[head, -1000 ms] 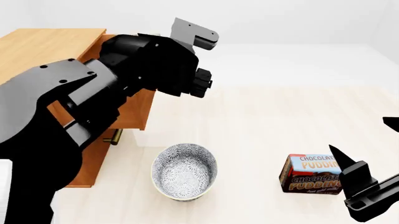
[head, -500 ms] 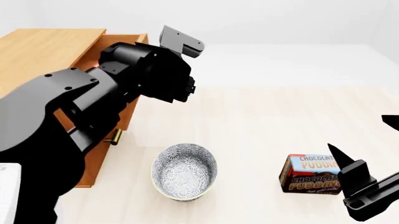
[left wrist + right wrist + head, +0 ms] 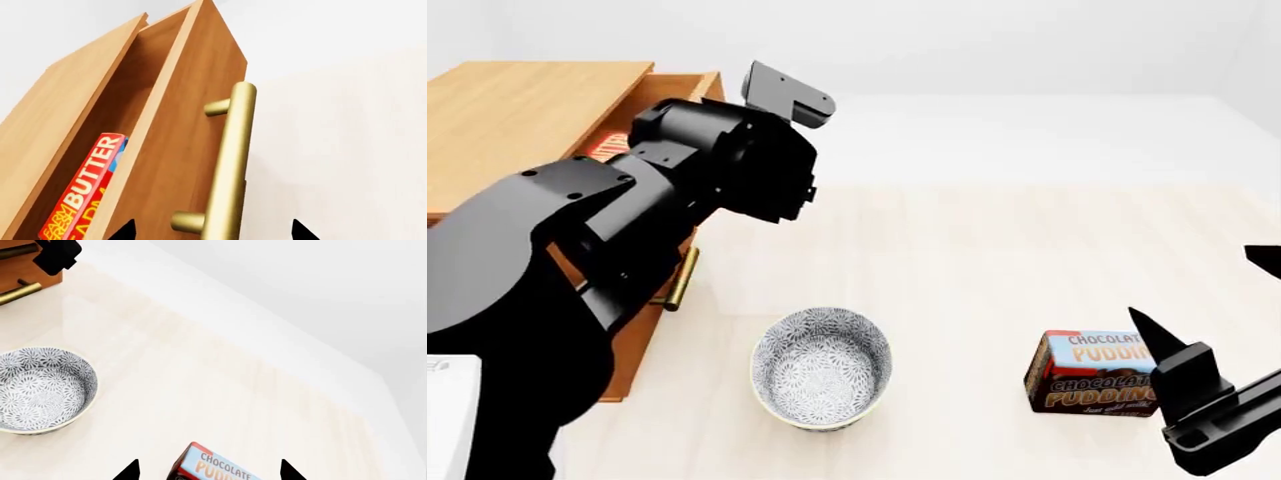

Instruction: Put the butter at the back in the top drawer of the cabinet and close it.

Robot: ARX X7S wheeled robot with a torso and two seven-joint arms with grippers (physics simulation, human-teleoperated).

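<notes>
The light wood cabinet (image 3: 521, 110) stands at the left. Its top drawer (image 3: 193, 125) is a little way out. The red and orange butter (image 3: 83, 195) lies inside the drawer, and a sliver of the butter (image 3: 606, 146) shows past my left arm. My left gripper (image 3: 212, 231) is open, its two tips on either side of the drawer's brass bar handle (image 3: 230, 160), apart from it. My right gripper (image 3: 208, 469) is open and hangs above the chocolate pudding box (image 3: 223, 467), holding nothing.
A patterned bowl (image 3: 822, 365) sits on the pale floor in front of the cabinet. The chocolate pudding box (image 3: 1094, 372) lies to its right. A brass handle (image 3: 681, 278) shows low on the cabinet front under my left arm.
The top drawer has slid in toward the cabinet, and my left arm has moved left with it. The right arm, bowl and pudding box have not moved.
</notes>
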